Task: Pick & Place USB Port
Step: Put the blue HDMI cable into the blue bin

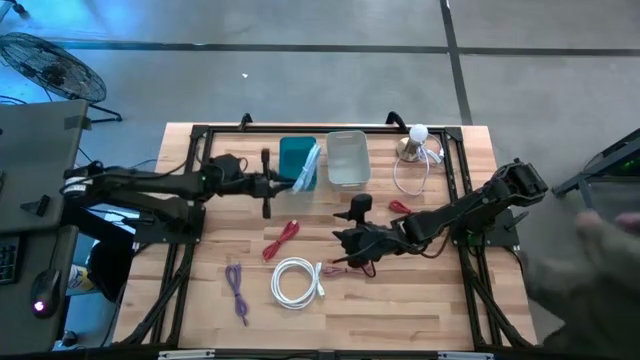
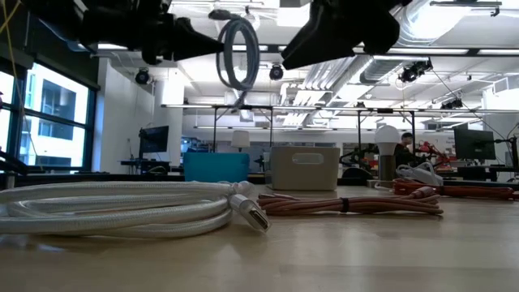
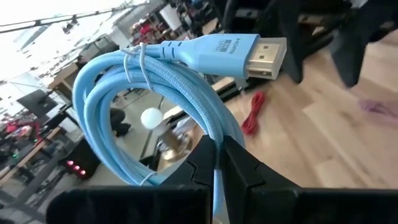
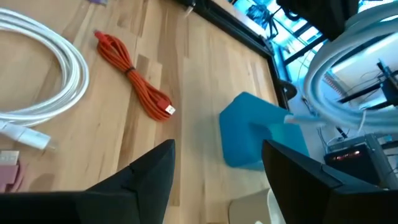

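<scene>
A coiled light blue cable [image 3: 124, 93] with a flat metal plug [image 3: 267, 53] hangs in my left gripper [image 3: 217, 163], which is shut on it. In the high view the coil [image 1: 308, 170] is at the near right edge of the teal bin [image 1: 295, 155]; in the low view it [image 2: 238, 53] hangs well above the table. My right gripper [image 1: 343, 242] is open over mid-table, above a pink cable [image 1: 345, 266], and holds nothing. In the right wrist view its fingers [image 4: 149, 174] frame bare wood, with the teal bin [image 4: 255, 130] ahead. My left gripper pinches several strands of the blue coil [image 3: 214, 140] between its two fingers, on the side of the loop away from the plug. The fingers come level from the table's left. The coil stands upright as a loop, lifted clear of the table and the bin.
A clear bin [image 1: 347, 158] stands right of the teal one. On the wood lie a white coil [image 1: 295, 280], a purple cable [image 1: 237, 285], a red cable [image 1: 283, 238] and another red one [image 1: 400, 207]. A lamp with a white bulb [image 1: 418, 135] stands far right.
</scene>
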`<move>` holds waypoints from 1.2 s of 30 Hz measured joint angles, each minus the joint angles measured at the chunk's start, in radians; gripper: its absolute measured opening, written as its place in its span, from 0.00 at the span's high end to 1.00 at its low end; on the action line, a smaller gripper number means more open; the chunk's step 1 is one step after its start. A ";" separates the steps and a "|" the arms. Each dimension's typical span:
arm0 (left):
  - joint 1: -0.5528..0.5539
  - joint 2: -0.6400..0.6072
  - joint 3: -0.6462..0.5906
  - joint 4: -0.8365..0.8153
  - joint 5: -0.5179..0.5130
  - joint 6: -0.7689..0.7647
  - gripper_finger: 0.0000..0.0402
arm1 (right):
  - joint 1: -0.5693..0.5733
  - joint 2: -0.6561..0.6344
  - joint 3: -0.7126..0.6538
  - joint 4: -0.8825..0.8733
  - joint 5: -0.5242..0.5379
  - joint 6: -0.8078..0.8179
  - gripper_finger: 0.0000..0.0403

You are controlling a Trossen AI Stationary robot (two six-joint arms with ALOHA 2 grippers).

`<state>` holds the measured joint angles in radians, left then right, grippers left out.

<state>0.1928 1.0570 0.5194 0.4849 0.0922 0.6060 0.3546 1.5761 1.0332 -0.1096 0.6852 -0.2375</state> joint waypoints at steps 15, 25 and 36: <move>0.323 -0.067 0.000 -0.175 0.248 0.071 0.99 | -0.001 0.000 0.000 -0.041 -0.004 0.029 0.44; 0.513 0.033 0.000 -0.178 0.343 0.075 0.99 | -0.001 0.000 0.000 -0.044 -0.002 0.039 0.44; 0.529 0.249 -0.001 -0.053 0.453 0.097 0.99 | -0.001 0.000 0.000 -0.044 0.000 0.055 0.45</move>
<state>0.7219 1.3057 0.5188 0.4323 0.5448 0.7033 0.3534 1.5761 1.0332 -0.1539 0.6849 -0.1829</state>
